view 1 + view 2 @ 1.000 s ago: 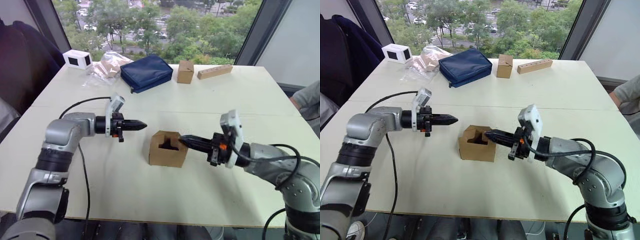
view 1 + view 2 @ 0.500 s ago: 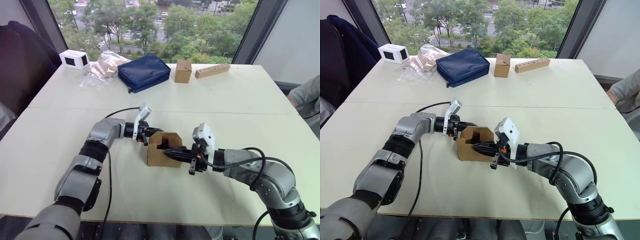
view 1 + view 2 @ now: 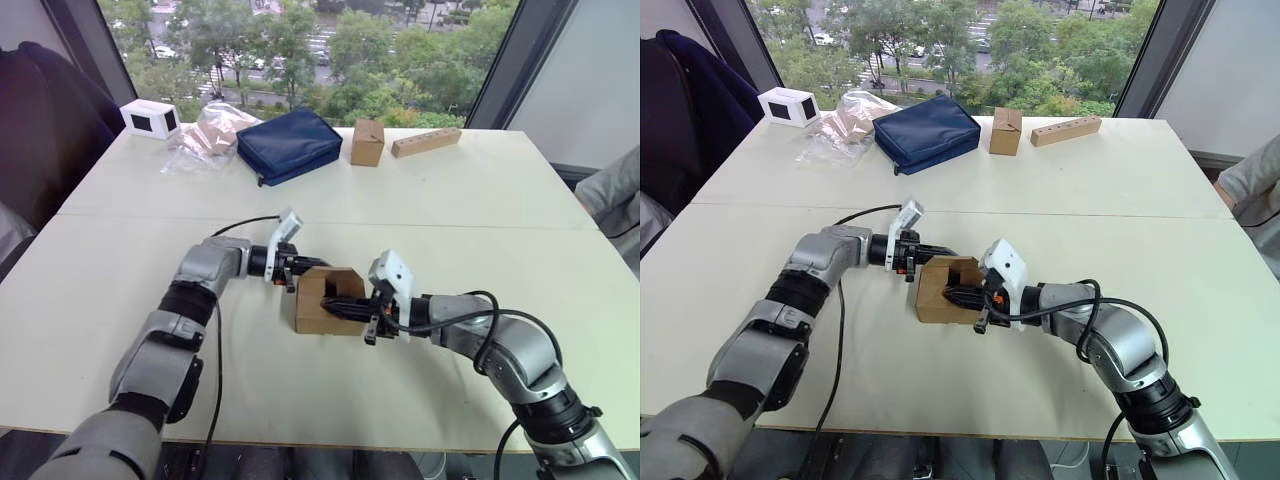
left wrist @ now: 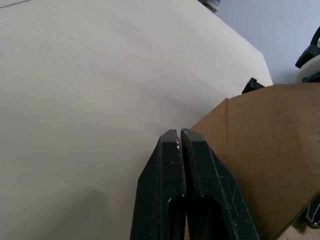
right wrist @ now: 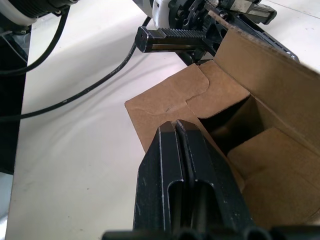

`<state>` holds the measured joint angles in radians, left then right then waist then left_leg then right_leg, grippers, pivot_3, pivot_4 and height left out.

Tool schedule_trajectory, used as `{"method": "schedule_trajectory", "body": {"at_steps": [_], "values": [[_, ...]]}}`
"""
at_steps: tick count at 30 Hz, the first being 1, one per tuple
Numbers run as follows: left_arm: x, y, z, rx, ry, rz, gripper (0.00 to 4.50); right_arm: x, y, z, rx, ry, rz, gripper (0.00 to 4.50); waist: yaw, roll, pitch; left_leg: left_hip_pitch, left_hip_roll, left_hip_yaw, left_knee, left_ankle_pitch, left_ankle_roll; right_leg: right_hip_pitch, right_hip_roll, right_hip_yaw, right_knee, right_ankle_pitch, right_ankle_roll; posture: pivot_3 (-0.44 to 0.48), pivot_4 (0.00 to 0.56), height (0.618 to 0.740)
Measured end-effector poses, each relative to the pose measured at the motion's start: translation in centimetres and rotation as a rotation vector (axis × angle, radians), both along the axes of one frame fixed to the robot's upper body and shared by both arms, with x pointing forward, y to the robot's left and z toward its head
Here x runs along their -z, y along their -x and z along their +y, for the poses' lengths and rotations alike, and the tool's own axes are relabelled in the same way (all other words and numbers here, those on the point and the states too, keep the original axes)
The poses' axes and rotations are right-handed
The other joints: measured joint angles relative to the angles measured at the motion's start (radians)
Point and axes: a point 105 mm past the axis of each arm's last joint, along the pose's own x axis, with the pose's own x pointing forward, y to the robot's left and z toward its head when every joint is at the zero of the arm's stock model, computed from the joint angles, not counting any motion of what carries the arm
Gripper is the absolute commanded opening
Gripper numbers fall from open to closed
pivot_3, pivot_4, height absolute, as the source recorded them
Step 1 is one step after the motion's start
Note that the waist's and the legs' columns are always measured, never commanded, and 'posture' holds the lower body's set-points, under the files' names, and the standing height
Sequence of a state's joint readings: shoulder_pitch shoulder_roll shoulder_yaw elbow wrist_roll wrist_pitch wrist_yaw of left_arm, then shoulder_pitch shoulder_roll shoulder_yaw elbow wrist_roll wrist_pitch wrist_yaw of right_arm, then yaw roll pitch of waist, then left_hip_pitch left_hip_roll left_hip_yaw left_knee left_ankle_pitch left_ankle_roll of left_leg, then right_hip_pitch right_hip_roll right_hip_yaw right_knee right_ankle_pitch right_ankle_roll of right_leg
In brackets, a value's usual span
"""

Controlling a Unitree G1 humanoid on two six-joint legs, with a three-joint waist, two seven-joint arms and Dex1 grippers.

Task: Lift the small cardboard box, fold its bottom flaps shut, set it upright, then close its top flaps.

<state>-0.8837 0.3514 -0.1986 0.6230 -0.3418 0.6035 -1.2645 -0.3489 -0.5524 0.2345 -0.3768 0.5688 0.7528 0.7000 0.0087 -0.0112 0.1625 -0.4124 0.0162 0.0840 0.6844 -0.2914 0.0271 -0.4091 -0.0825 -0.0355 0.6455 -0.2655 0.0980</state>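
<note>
Small cardboard box sits on table, pinned between my claws | left gripper closed, tips against its outer wall to brace it | right gripper closed, lying over the flaps beside the opening, probably to press them down.

Soft, even daylight comes through the window behind the table. Shadows are faint, glare is mild, and both wrist views look slightly blurred.

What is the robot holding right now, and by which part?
Nothing is gripped: both grippers are shut, the left gripper against the cardboard box's outer side, the right gripper lying over the flaps beside the opening.
</note>
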Motion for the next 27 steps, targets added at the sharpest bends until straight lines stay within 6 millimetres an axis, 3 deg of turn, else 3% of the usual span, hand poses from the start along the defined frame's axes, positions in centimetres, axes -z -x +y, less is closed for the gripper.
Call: {"method": "schedule_trajectory", "body": {"at_steps": [11, 17, 20, 22, 27], "values": [[-1.6, 1.3, 1.0, 0.003, 0.018, -0.049, 0.09, -0.1, -0.1, 0.1, 0.009, -0.007, -0.002, 0.0, 0.0, 0.0, 0.0, 0.0, 0.0, 0.0, 0.0, 0.0, 0.0, 0.0, -0.001, 0.0, 0.0, 0.0, 0.0, 0.0, 0.15, 0.74], [-4.2, 1.4, 3.5, -0.049, 0.022, -0.109, 0.09, -0.1, -0.1, 0.0, 0.015, -0.006, -0.004, 0.0, -0.002, 0.0, 0.0, 0.0, 0.0, 0.0, 0.0, 0.0, 0.0, 0.0, -0.001, 0.0, 0.0, 0.0, 0.0, 0.0, 0.15, 0.74], [-5.8, 2.3, 4.3, -0.038, 0.021, -0.14, 0.09, -0.1, -0.1, 0.0, 0.017, -0.005, -0.004, 0.0, -0.001, 0.0, 0.0, 0.0, 0.0, 0.0, 0.0, 0.0, 0.0, 0.0, -0.001, 0.0, 0.0, 0.0, 0.0, 0.0, 0.15, 0.74], [-6.1, 3.9, 4.8, 0.013, 0.023, -0.133, 0.09, -0.1, -0.1, 0.1, 0.018, -0.008, -0.003, 0.0, -0.005, 0.0, 0.0, 0.0, 0.0, 0.0, 0.0, 0.0, 0.0, 0.0, -0.002, 0.001, 0.0, 0.0, 0.0, 0.0, 0.15, 0.74], [-4.6, 6.8, 4.4, 0.109, -0.004, -0.083, 0.09, -0.1, -0.1, 0.0, 0.022, -0.007, -0.001, 0.0, 0.0, 0.0, 0.0, 0.001, 0.0, 0.0, 0.0, 0.0, -0.001, 0.001, -0.003, 0.001, 0.0, 0.0, 0.0, 0.0, 0.15, 0.74]]}}
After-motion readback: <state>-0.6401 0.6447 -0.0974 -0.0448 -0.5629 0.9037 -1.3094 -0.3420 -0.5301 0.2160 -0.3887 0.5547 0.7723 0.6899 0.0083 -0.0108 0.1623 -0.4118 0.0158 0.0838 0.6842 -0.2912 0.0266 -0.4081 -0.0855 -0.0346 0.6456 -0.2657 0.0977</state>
